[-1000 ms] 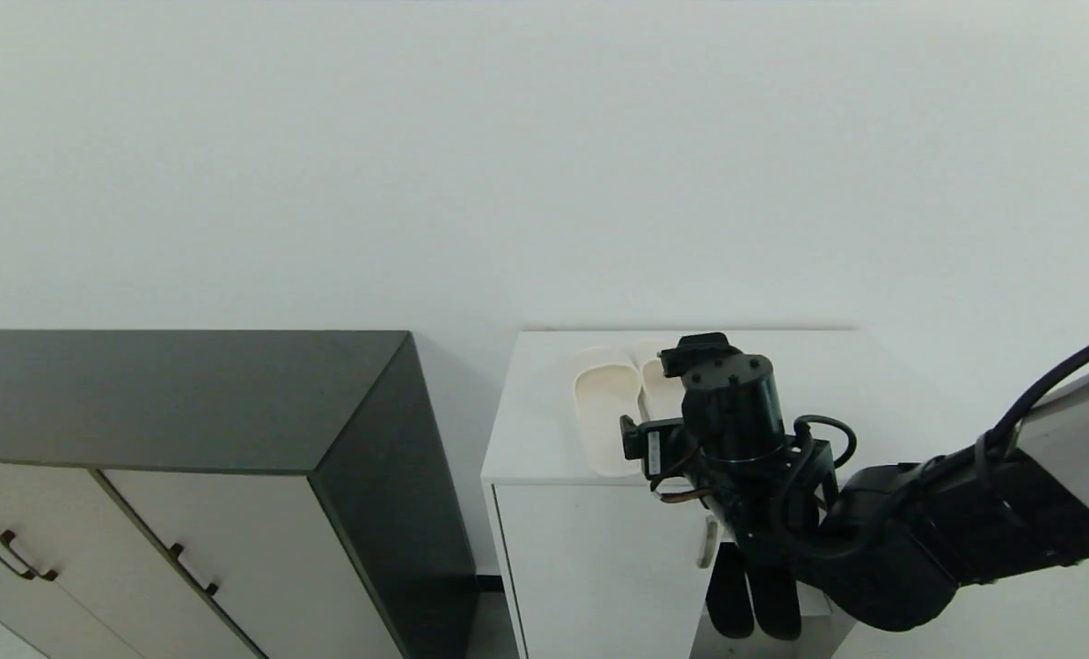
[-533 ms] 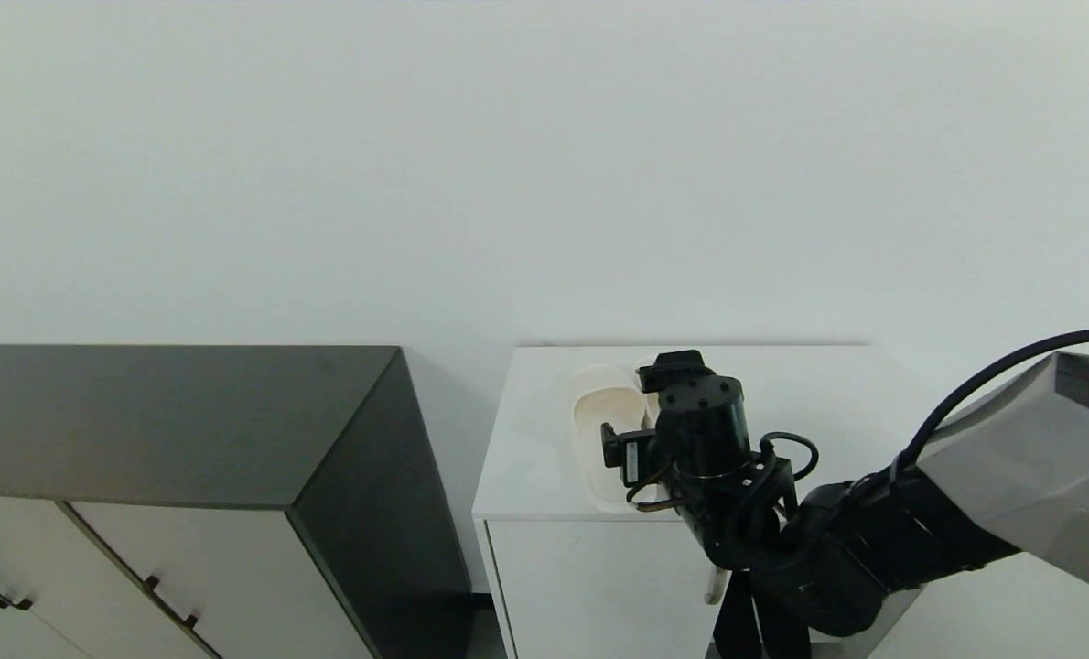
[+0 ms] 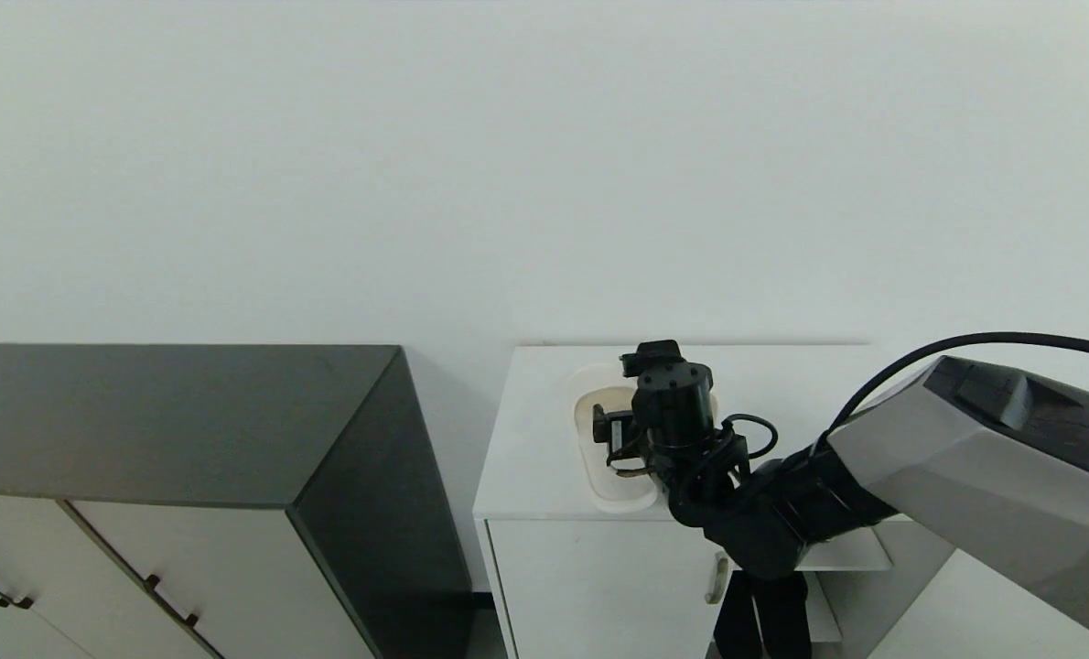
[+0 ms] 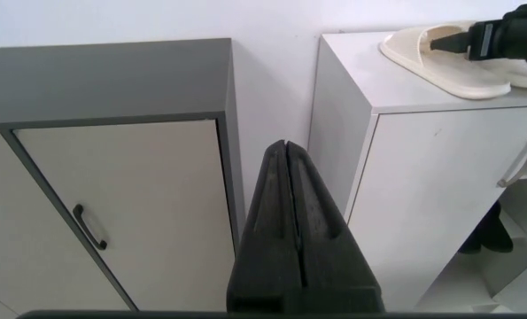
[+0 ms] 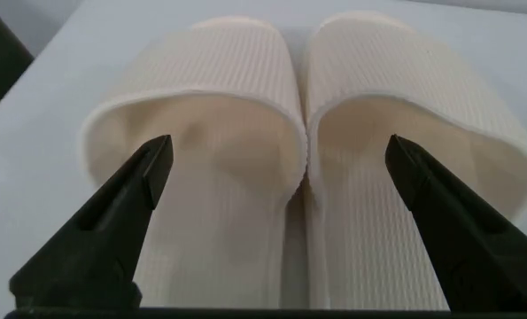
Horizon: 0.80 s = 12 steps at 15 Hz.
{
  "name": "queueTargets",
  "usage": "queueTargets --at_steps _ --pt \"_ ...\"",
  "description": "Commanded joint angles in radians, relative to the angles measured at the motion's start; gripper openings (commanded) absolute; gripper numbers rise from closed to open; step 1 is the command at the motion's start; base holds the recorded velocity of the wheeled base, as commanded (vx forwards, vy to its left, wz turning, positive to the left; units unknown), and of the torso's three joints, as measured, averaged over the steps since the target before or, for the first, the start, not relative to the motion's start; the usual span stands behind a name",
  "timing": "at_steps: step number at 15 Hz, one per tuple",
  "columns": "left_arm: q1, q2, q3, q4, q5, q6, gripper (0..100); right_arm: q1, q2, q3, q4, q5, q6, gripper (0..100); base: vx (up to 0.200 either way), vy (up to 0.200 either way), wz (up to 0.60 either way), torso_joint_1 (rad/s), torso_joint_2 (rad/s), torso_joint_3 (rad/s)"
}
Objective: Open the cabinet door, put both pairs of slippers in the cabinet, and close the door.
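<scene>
R jaws apart, arm (image 3: 874, 499) outstretched; L jaws closed.

Slippers (image 5: 210, 89): cream, with fine ribbed lines over the straps.
White cabinet (image 3: 535, 439) beneath them: plain white top and front, pale handle (image 3: 712, 578).
Neighbouring cabinet (image 3: 178, 412): charcoal top and side, unpatterned; beige doors (image 4: 130, 204); dark bar handles (image 4: 90, 226).
Right gripper (image 5: 278, 146): matte black.
Left gripper (image 4: 285, 155): black, faintly speckled.
Wall (image 3: 544, 165): plain off-white.
</scene>
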Motion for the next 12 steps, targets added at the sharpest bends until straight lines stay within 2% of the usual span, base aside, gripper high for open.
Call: queueTargets --at_steps 1,6,7,12 --pt "0.0 0.0 0.0 0.0 0.0 0.0 0 -0.017 0.027 -0.021 -0.001 0.019 0.001 100 0.0 0.0 0.0 0.0 0.0 0.0" --pt "0.0 0.0 0.0 0.0 0.0 0.0 0 -0.057 0.049 -0.065 -0.001 0.059 -0.028 100 0.0 0.0 0.0 0.0 0.0 0.0" --pt "0.0 0.0 0.0 0.0 0.0 0.0 0 -0.059 0.052 -0.07 -0.001 0.059 -0.028 0 0.0 0.0 0.0 0.0 0.0 0.0" --pt "0.0 0.0 0.0 0.0 0.0 0.0 0 -0.057 0.056 -0.073 -0.004 0.059 -0.03 0 0.0 0.0 0.0 0.0 0.0 0.0"
